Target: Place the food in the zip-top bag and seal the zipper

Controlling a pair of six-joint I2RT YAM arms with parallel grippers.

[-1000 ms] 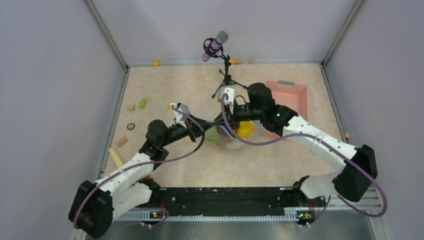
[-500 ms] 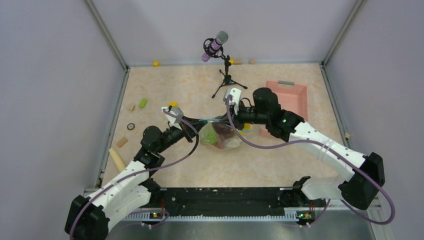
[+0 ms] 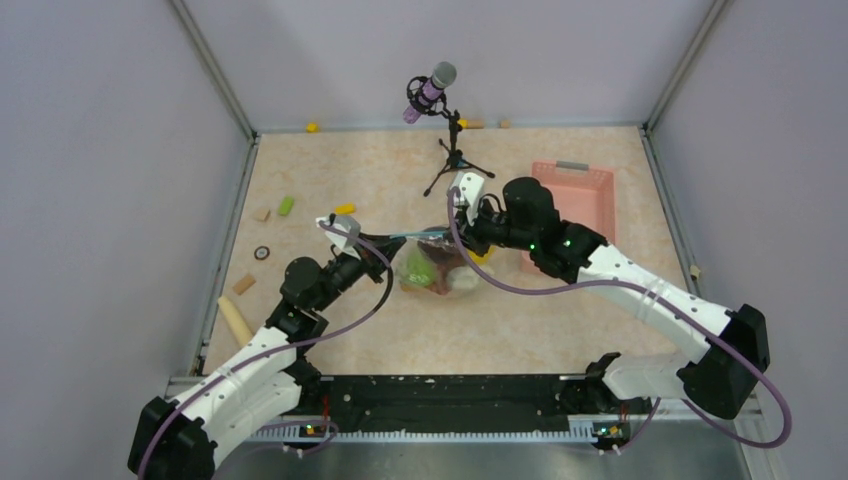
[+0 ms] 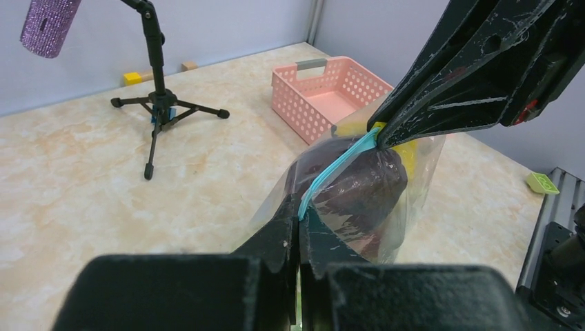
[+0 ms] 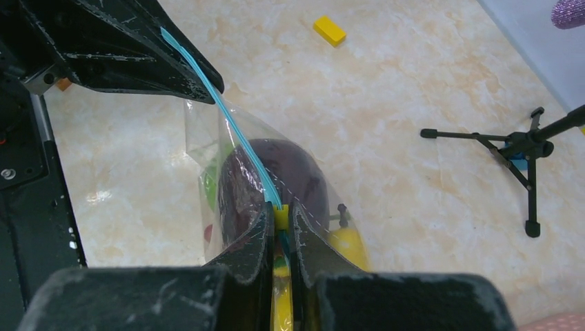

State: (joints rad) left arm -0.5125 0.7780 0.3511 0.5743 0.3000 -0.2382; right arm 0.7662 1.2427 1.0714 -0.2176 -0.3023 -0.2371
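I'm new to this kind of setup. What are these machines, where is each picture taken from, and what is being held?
A left arm and a right arm, both robots, are bolted at the table's near edge. One picture looks down from above; the other two come from a camera on each wrist. The left fingers are shut on one end of a clear bag's blue zipper and the right fingers on its yellow slider, stretching it between them. Toy food sits inside. Also there: a pink basket, a microphone stand and small scattered blocks.
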